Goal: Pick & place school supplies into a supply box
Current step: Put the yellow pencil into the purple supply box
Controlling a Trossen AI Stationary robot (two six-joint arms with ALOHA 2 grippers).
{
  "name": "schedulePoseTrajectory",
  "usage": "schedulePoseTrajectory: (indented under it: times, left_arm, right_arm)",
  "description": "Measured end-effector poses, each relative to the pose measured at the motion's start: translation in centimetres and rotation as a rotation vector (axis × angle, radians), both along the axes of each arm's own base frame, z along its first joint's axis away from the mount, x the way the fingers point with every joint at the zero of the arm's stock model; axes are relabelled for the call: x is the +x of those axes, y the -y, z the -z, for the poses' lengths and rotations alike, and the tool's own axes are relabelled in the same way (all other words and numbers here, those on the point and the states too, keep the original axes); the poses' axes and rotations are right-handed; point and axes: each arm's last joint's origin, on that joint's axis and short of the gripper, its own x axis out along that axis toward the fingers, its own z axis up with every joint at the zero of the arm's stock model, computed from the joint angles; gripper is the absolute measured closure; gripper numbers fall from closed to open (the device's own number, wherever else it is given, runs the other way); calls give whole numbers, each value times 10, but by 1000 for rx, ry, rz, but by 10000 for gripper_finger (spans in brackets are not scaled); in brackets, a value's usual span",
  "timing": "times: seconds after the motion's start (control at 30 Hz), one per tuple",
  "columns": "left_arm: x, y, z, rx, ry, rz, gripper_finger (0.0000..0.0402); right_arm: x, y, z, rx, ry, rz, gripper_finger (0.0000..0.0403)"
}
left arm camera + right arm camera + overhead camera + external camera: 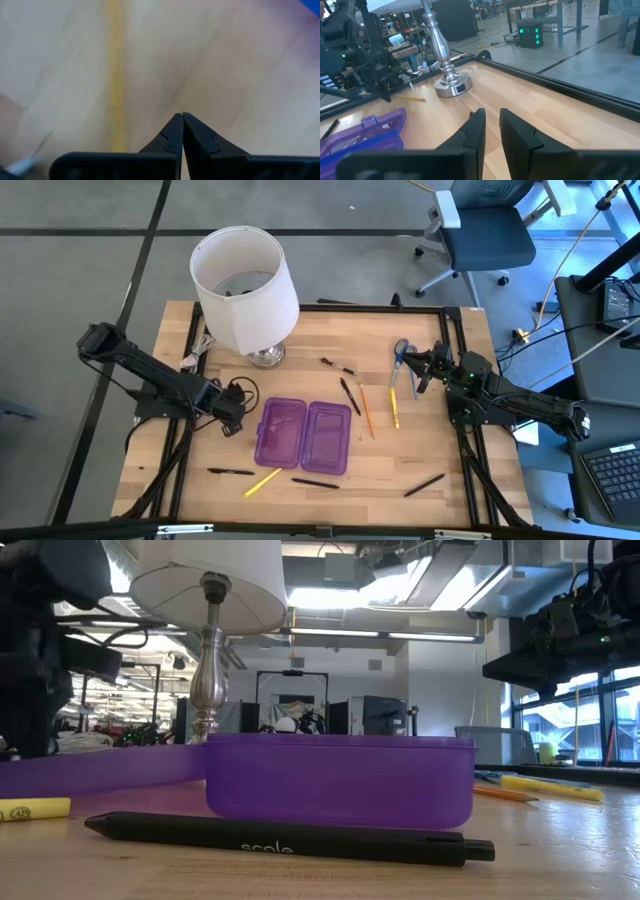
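The purple supply box [303,436] lies open at the middle of the desk [440,450], with pens and pencils scattered on the wood around it and the blue-handled scissors [400,356] near the right edge. The left gripper [238,418], fingers pressed together, sits just beside the box's left half. The right gripper [418,367], fingers slightly apart, hangs beside the scissors, well apart from the box.

A grey floor [90,250] crossed by dark seams surrounds the wooden table [310,330]. A grey office chair [487,235] stands behind it (beside a dark side desk [600,310]). Ceiling lights [340,635] and tall windows [560,735] brighten the room.
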Motion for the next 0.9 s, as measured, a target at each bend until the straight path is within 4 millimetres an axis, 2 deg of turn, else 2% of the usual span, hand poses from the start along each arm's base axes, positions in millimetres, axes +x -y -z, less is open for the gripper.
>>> schedulePoseTrajectory:
  times: [0.3,0.67,0.77,0.9]
  left_arm:
    - [5,3,11,-3,-89,2,399]
    - [4,3,-1,-25,-17,-12,396]
    - [4,2,-2,-25,-1,-51,381]
    - [4,2,-2,-30,0,-67,339]
  right_arm:
    - [0,0,0,1,0,0,340]
    - [0,0,0,3,1,0,341]
    - [0,0,0,3,1,0,340]
    - [0,0,0,3,1,1,340]
